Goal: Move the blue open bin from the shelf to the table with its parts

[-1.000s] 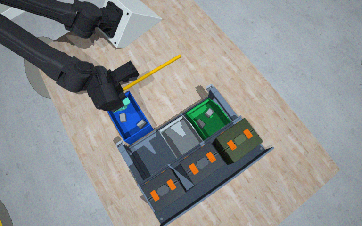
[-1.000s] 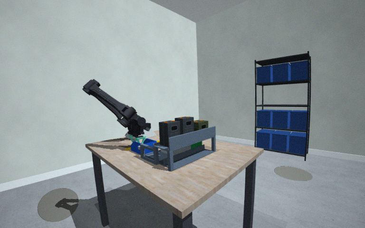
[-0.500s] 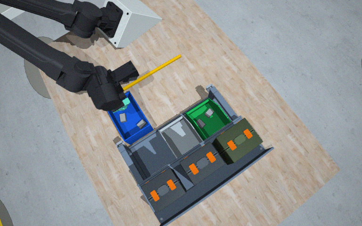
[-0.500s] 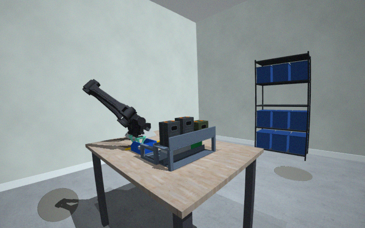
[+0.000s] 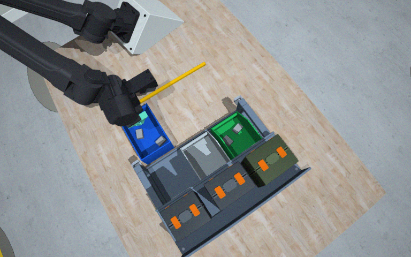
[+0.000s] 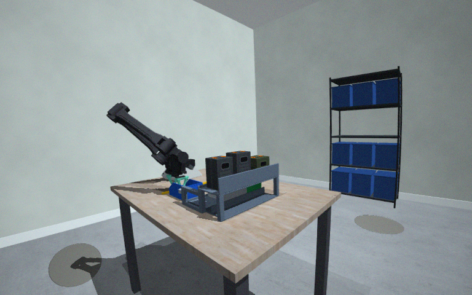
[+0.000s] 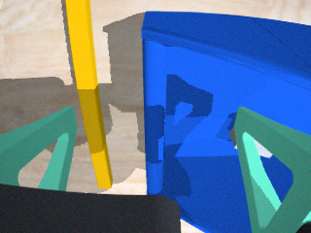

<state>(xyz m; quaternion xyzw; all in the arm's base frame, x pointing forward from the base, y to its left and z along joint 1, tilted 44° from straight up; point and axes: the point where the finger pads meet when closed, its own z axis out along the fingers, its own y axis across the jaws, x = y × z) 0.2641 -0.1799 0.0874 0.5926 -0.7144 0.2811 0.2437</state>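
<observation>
The blue open bin (image 5: 153,156) (image 6: 174,191) (image 7: 214,84) stands upright on the wooden table (image 5: 242,60) (image 6: 243,236), just behind the grey shelf's (image 5: 212,224) (image 6: 243,177) left end. Two small grey parts (image 5: 138,133) (image 5: 160,140) lie inside it. My gripper (image 5: 140,118) (image 6: 176,180) (image 7: 155,116) is open and hangs over the bin's rear end. In the wrist view its teal fingers stand on either side of the bin's wall, apart from it. The yellow rod also shows between them.
A yellow rod (image 5: 172,81) (image 7: 85,58) lies on the table just behind the bin. The shelf holds a grey bin (image 5: 208,157), a green bin (image 5: 242,139) with parts, and three lidded boxes (image 5: 229,186). Its left slot (image 5: 172,178) is empty. The arm's white base (image 5: 151,27) stands at the far corner.
</observation>
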